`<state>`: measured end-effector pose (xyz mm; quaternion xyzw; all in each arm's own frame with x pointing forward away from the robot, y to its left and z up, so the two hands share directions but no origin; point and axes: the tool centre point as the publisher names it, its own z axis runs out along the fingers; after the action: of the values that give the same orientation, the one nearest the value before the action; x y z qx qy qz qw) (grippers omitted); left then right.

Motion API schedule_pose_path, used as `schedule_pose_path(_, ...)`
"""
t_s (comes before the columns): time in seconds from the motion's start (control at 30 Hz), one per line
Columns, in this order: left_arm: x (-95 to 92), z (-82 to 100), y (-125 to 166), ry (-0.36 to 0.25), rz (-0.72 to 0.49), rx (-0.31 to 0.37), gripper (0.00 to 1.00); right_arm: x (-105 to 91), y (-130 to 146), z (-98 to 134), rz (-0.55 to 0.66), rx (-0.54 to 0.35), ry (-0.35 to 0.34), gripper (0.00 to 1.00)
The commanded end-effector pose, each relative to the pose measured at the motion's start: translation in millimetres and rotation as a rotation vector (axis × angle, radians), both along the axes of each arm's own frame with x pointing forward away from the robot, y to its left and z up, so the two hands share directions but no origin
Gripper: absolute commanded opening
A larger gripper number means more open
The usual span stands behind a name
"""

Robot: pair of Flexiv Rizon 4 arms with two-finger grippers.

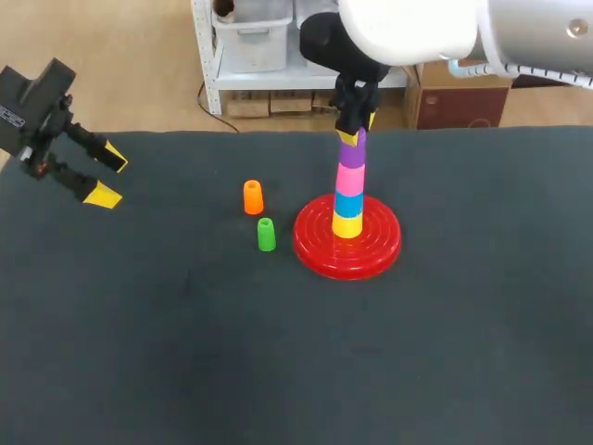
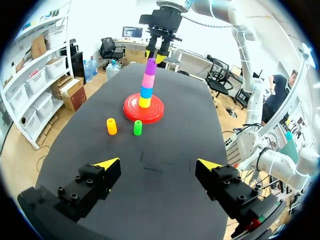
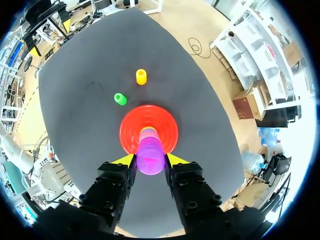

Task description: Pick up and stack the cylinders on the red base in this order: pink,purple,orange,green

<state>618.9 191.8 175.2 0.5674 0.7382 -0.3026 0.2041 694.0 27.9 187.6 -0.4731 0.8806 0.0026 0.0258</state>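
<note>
Purple plastic cylinder (image 1: 351, 148) topped a stack standing upright on the round red plastic base (image 1: 320, 246). Below it came a pink cylinder (image 1: 349, 176), then a blue cylinder (image 1: 348, 202), with a yellow cylinder (image 1: 347, 225) at the bottom against the base.

The right tool (image 1: 355, 125) reached down from above onto the top of the stack. In the right wrist view its two yellow-tipped fingers (image 3: 125, 159) pressed against opposite sides of the purple plastic cylinder (image 3: 150, 156), closed on it, with the red base showing beneath.

An orange cylinder (image 1: 253, 197) stood upright on the dark surface (image 1: 185, 352) a little apart from the base, on the side toward the left arm. A green cylinder (image 1: 266, 235) stood upright just beside it, nearer the robot and close to the base's rim without touching it.

The left tool (image 1: 107, 176) hung over the surface's far left corner, well apart from everything else. Its fingers were spread wide and held nothing.
</note>
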Motion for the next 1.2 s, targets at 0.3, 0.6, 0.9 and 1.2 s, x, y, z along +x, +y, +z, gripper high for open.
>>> schedule_pose_path(0.3,0.0,-0.8,0,-0.001,0.0,0.0,1.0,0.1,-2,-16,-0.013,-0.011,0.004,0.0)
schedule_pose_path(0.6,0.0,-0.8,0,-0.001,0.0,0.0,1.0,1.5,1,-33,-0.018,-0.037,0.022,0.0)
schedule_pose_path(0.9,0.0,-0.8,0,-0.001,0.0,0.0,1.0,-3.9,-2,-4,-0.028,-0.005,-0.02,1.0)
schedule_pose_path(1.2,0.0,-0.8,0,-0.001,0.0,0.0,1.0,6.1,29,21,-0.049,-0.002,-0.075,1.0)
